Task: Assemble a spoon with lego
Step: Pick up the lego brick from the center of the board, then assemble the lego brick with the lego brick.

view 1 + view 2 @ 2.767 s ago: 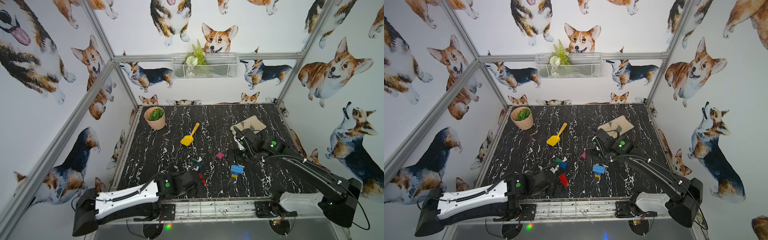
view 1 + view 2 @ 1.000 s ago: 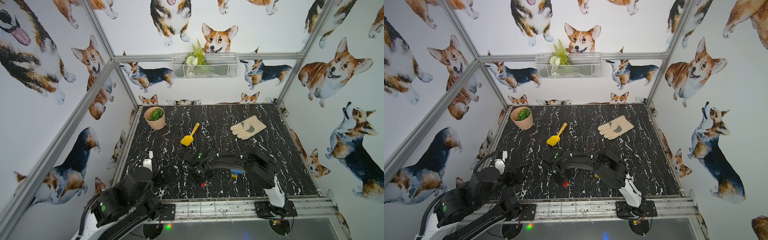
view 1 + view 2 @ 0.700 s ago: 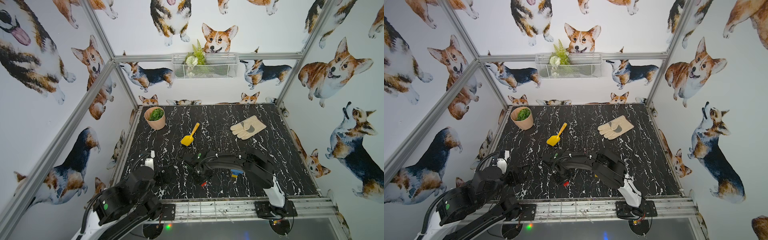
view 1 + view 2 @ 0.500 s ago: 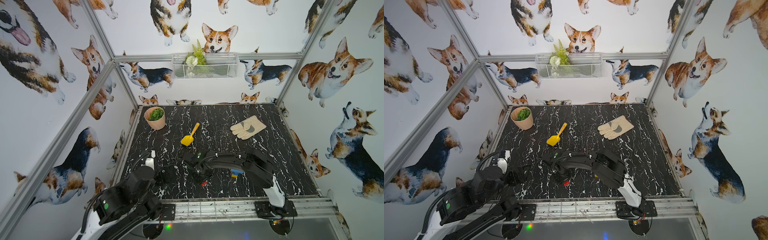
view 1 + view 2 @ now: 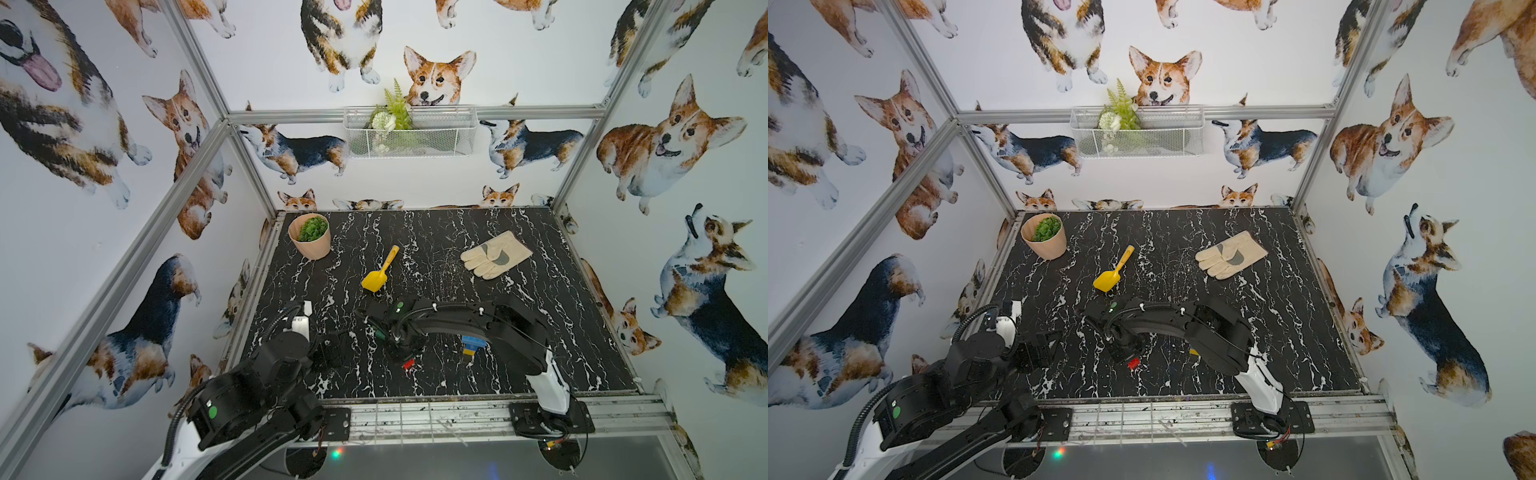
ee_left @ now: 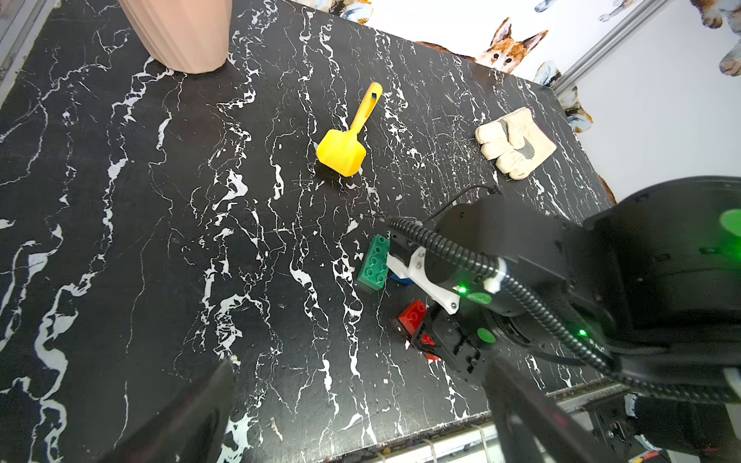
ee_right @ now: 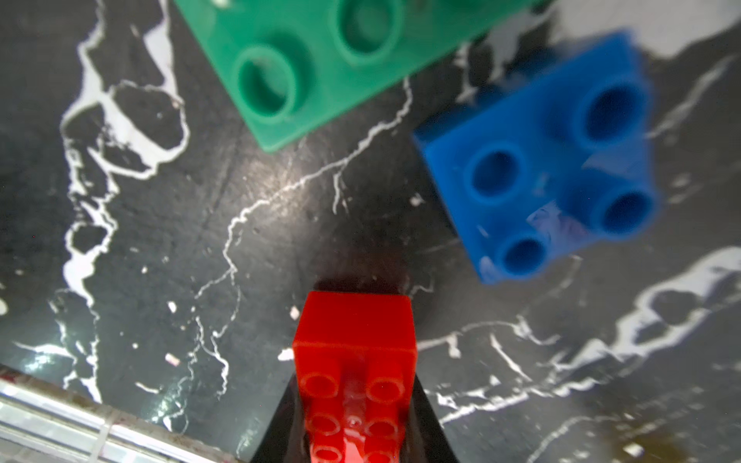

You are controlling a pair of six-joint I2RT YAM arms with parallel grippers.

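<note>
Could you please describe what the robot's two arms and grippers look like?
The left arm and right arm are black with white lower links, ribbed black cables and round green stickers. The left gripper and right gripper are black too.

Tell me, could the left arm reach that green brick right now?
Probably yes, but tightly. The green brick lies on bare table facing the open left gripper, nothing between them; yet the right gripper, shut on the red brick, sits close beside it.
</note>
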